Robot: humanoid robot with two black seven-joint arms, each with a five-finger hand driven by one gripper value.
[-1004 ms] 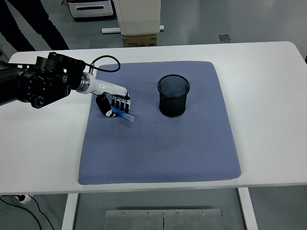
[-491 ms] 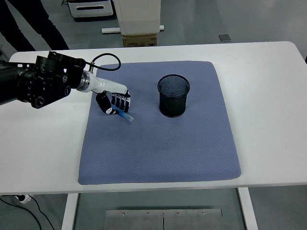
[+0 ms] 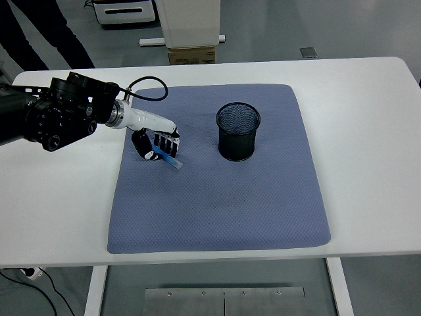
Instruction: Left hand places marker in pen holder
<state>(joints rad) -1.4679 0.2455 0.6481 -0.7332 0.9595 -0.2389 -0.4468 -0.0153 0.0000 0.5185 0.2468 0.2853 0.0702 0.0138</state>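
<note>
My left hand closed round blue marker, tip slanting near-right; pen holder stands well right, slightly farther.

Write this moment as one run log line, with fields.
left hand: shut on blue marker | marker: over blue mat | pen holder: upright, empty | right hand: not in view

Left of centre, the robot's left hand curls its fingers around a blue marker over the blue-grey quilted mat; the black mesh pen holder stands upright at centre.
</note>
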